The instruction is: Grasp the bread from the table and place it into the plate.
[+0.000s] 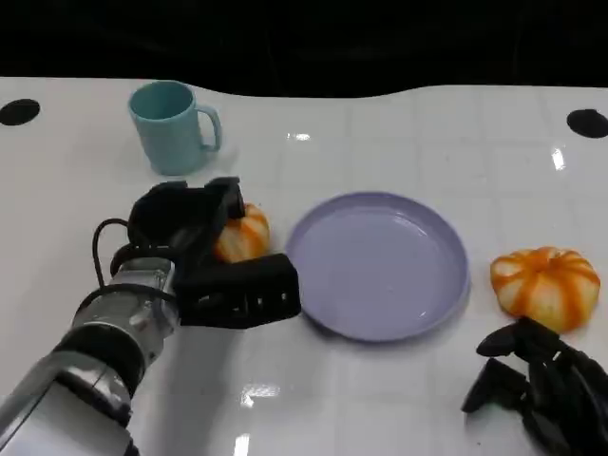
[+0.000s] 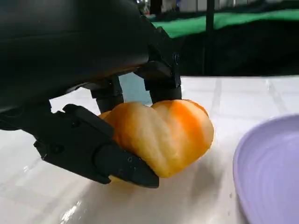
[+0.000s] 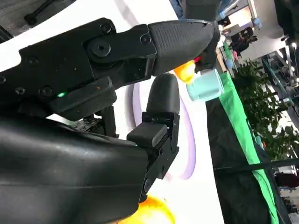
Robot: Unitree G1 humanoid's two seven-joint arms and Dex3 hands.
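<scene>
An orange-and-cream striped bread (image 1: 243, 235) lies on the white table just left of the lilac plate (image 1: 454, 285). My left hand (image 1: 204, 256) grips it. The left wrist view has the thumb against the bread's near side and fingers (image 2: 161, 77) against its far side, with the plate's rim (image 2: 271, 172) close by. A second striped bread (image 1: 545, 285) sits right of the plate. My right hand (image 1: 541, 380) rests at the table's front right, just in front of that bread, fingers apart and holding nothing. In the right wrist view the right hand (image 3: 140, 93) is also empty.
A teal mug (image 1: 171, 125) stands at the back left, behind my left hand. Black round marks (image 1: 19, 111) sit at the table's far corners. The plate has nothing on it.
</scene>
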